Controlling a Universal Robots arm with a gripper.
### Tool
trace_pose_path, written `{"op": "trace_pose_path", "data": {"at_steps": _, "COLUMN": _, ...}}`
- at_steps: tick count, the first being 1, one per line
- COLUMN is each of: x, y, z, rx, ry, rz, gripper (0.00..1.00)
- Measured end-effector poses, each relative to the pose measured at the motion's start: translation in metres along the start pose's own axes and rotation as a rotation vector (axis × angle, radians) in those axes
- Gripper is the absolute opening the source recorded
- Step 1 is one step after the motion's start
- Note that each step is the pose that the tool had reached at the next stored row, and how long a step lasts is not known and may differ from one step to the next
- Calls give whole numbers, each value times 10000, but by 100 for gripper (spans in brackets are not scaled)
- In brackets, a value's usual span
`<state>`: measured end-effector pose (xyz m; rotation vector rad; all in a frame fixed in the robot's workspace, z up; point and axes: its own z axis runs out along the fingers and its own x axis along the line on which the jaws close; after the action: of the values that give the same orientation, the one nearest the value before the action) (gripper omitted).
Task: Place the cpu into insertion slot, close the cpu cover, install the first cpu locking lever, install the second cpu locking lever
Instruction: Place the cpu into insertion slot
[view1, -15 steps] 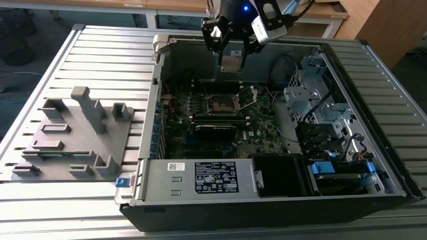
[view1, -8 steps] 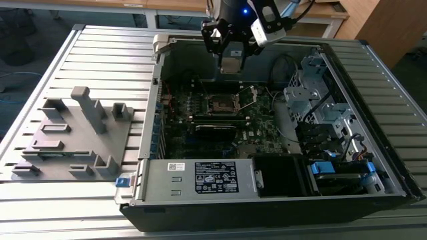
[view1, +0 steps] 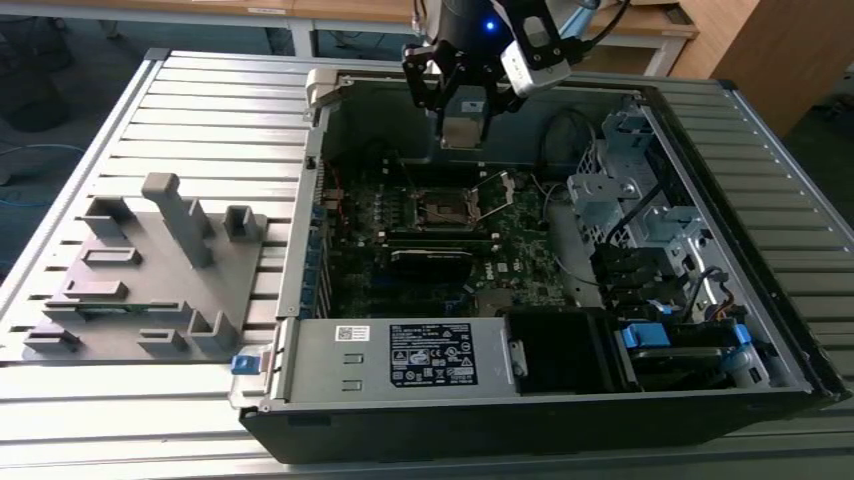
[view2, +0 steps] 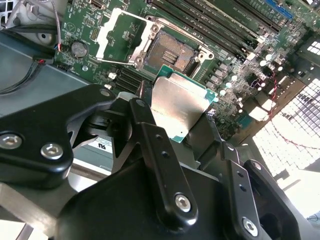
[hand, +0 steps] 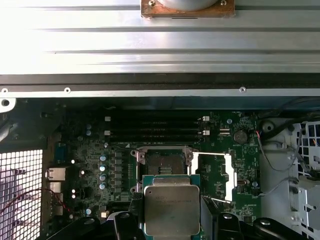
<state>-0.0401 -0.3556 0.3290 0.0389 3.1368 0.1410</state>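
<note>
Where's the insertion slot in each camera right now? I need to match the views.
Exterior view: the insertion slot sits on the motherboard, lower in the picture than the gripper.
Second wrist view: the slot lies just beyond the cpu held in the gripper.
First wrist view: the slot lies just beyond the held cpu.
Shared landmark: the open cpu cover beside the slot.
</note>
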Motion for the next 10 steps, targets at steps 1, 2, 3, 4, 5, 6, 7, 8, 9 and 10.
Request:
{"op": "trace_pose_path", "data": {"at_steps": 1, "x": 0, "y": 0, "z": 0, "rx": 0, "ry": 0, "rz": 0, "gripper": 54}}
{"op": "trace_pose_path", "data": {"at_steps": 2, "x": 0, "y": 0, "z": 0, "rx": 0, "ry": 0, "rz": -1, "gripper": 54}}
{"op": "trace_pose_path", "data": {"at_steps": 3, "x": 0, "y": 0, "z": 5, "rx": -3, "ry": -2, "rz": -1, "gripper": 54}}
{"op": "trace_pose_path", "data": {"at_steps": 4, "x": 0, "y": -1, "z": 11, "rx": -4, "ry": -2, "rz": -1, "gripper": 54}}
{"op": "trace_pose_path", "data": {"at_steps": 5, "x": 0, "y": -2, "z": 17, "rx": -2, "ry": -1, "rz": -1, "gripper": 54}}
{"op": "trace_pose_path", "data": {"at_steps": 6, "x": 0, "y": -2, "z": 25, "rx": -1, "ry": 0, "rz": -1, "gripper": 54}}
{"op": "trace_pose_path", "data": {"at_steps": 7, "x": 0, "y": -3, "z": 33, "rx": -2, "ry": 0, "rz": -1, "gripper": 54}}
{"op": "trace_pose_path", "data": {"at_steps": 8, "x": 0, "y": -3, "z": 38, "rx": 0, "ry": 0, "rz": -1, "gripper": 54}}
{"op": "trace_pose_path", "data": {"at_steps": 9, "x": 0, "y": -4, "z": 43, "rx": 1, "ry": 0, "rz": -1, "gripper": 54}}
{"op": "trace_pose_path", "data": {"at_steps": 10, "x": 0, "y": -4, "z": 48, "rx": 1, "ry": 0, "rz": 0, "gripper": 54}}
